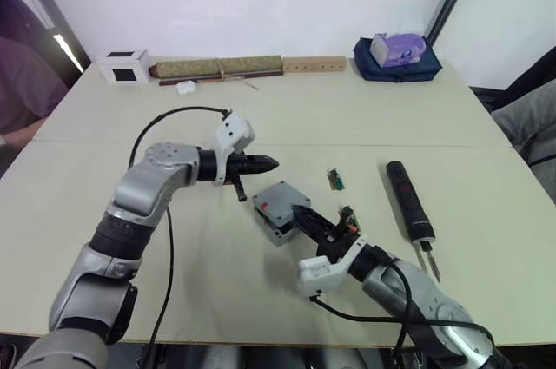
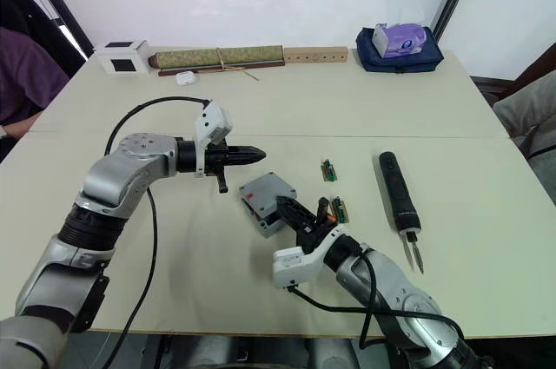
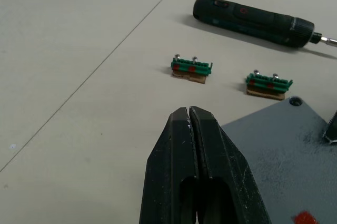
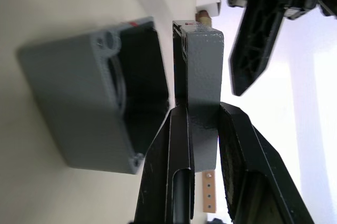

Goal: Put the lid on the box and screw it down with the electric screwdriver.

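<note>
The lid point(image 4: 202, 76) is clamped edge-on between the two black fingers of the right gripper point(image 4: 202, 145), and it is held just beside the open mouth of the box point(image 4: 100, 103). From the head views the grey lid point(image 1: 280, 204) is seen tilted over the box near the middle of the table point(image 1: 486, 282), though how much of the box is already covered cannot quite be made out there. The left gripper point(image 3: 189, 116) is pressed fully closed on nothing, and it is held just beside the lid's far corner. The electric screwdriver point(image 1: 408, 200) is left lying flat on the table to the right, well apart from the box. Two small green blocks with screws standing in them are seen between it and the box.
</note>
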You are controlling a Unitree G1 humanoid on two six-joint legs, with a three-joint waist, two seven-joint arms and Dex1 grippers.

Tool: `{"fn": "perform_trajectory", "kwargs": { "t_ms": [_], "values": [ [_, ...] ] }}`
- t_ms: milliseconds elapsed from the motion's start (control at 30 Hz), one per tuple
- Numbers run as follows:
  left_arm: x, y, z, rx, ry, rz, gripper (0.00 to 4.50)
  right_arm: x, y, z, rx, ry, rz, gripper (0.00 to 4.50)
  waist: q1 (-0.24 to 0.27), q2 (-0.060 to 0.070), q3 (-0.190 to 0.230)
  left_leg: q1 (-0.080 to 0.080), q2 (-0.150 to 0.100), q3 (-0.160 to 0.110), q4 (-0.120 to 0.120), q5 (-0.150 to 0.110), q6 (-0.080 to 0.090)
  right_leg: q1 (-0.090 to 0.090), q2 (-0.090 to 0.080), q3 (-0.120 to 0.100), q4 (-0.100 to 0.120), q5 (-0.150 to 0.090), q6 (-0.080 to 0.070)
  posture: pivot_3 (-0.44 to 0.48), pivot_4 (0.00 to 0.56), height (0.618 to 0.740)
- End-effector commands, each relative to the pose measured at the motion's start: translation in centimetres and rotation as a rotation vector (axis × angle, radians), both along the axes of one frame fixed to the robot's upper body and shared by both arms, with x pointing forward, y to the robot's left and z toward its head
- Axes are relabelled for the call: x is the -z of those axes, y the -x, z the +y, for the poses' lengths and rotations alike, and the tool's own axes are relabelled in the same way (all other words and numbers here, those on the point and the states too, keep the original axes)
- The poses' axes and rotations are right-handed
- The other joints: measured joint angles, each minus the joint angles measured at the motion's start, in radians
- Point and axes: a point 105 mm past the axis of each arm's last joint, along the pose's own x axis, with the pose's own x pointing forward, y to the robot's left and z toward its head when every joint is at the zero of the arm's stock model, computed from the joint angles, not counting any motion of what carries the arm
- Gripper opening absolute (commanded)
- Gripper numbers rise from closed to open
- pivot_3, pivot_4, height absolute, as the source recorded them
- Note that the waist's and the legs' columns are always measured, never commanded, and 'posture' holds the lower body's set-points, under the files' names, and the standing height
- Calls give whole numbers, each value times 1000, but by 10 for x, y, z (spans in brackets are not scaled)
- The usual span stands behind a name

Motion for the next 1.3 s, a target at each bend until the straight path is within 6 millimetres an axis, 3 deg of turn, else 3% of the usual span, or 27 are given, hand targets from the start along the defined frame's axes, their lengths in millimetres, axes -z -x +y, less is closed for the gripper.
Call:
{"fn": "perform_trajectory", "kwargs": {
  "t_ms": [33, 367, 767, 800, 933, 1033, 1300],
  "values": [
    [-4, 4, -2, 31, -14, -42, 10, -12, 5, 3, -25, -15, -42, 133, -1, 0, 0, 0, 0, 0, 0, 0, 0, 0, 0, 0, 0, 0, 0, 0, 150, 740],
    [8, 21, -1, 123, -84, -29, 10, -7, 5, 3, -32, -3, -8, 133, -1, 0, 0, 0, 0, 0, 0, 0, 0, 0, 0, 0, 0, 0, 0, 0, 150, 740],
    [51, 31, 7, 194, -263, -15, 10, 3, 5, 1, -33, -5, 63, 133, -1, 0, -2, 4, 0, 0, 0, 0, 1, 4, 0, 0, 1, 0, 0, 0, 150, 740],
    [54, 29, 8, 190, -276, -17, 0, 3, 5, 1, -33, -6, 66, 1139, -1, 0, -2, 4, 0, 0, 0, 0, 1, 5, 0, 0, 1, 0, 0, 0, 150, 740],
    [68, 25, 11, 178, -329, -29, 0, 4, 5, 0, -28, 6, 70, 2683, 0, 0, -2, 8, 0, 0, 0, -1, 1, 9, 0, 0, 1, 0, 0, 0, 150, 740],
    [75, 23, 12, 174, -333, -18, 0, 3, 7, -3, -23, 9, 68, 3791, -1, 0, -5, 20, 0, 1, 0, -3, 5, 20, 0, 0, 0, -2, -2, 0, 150, 740],
    [82, 26, 12, 198, -307, -3, 0, -9, 20, -9, -24, -32, 44, 3791, 0, -1, -12, 20, 0, 1, 0, -3, 5, 20, 0, 0, 0, -1, -2, 0, 150, 740]
  ]
}}
